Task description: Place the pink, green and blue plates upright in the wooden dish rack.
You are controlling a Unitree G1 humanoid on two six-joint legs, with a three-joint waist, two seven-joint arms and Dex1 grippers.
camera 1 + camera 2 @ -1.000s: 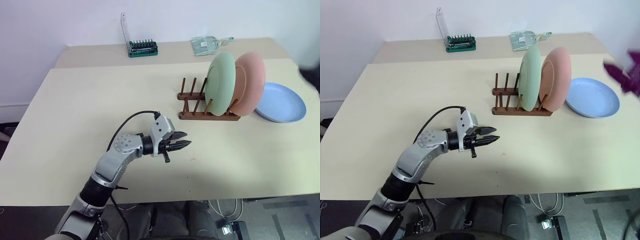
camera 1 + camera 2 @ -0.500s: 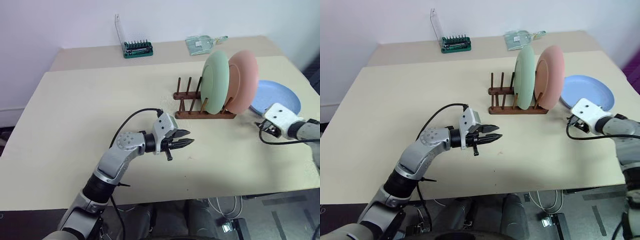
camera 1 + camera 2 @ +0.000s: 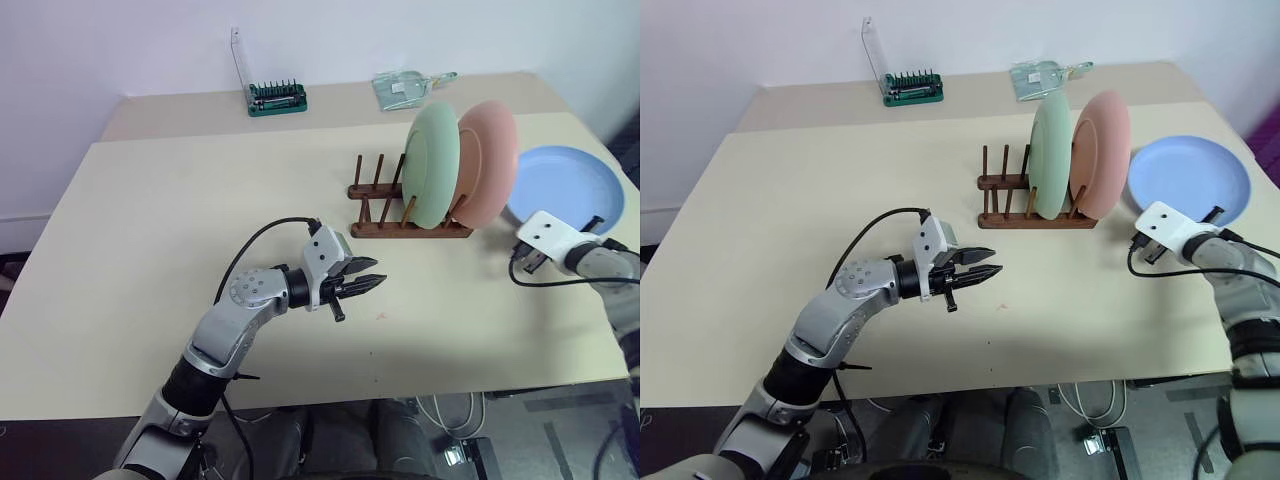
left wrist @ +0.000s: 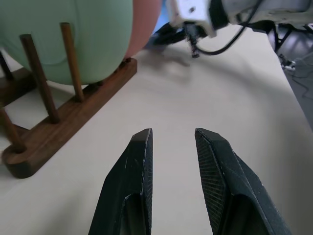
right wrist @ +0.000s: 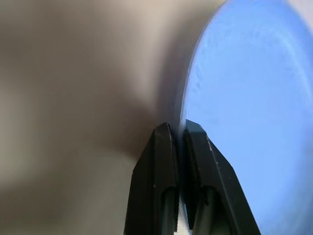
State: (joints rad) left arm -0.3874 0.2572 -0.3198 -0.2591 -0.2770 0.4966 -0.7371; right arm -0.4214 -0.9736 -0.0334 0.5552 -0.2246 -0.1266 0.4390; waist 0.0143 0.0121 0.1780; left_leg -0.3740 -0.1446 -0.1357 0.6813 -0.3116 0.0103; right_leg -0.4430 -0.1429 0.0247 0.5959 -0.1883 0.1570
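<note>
The green plate (image 3: pixel 432 165) and the pink plate (image 3: pixel 495 160) stand upright side by side at the right end of the wooden dish rack (image 3: pixel 385 228). Just right of the rack, the blue plate (image 3: pixel 565 185) is tipped up off the table. My right gripper (image 3: pixel 592 220) is shut on its near rim, and in the right wrist view both fingers (image 5: pixel 166 147) pinch that rim (image 5: pixel 244 98). My left gripper (image 3: pixel 372 284) hovers over the table's middle and points toward the rack. Its fingers (image 4: pixel 142 147) stand a little apart with nothing between them.
A green screwdriver-bit holder (image 3: pixel 278 97) and a clear plastic packet (image 3: pixel 405 88) lie at the back of the table. The left pegs of the rack (image 3: pixel 368 175) hold nothing. The table's right edge runs close behind the blue plate.
My right arm came in from the right, dropped to the blue plate and shut on its rim. The plate, flat before, now tips up. The left gripper stayed put.
</note>
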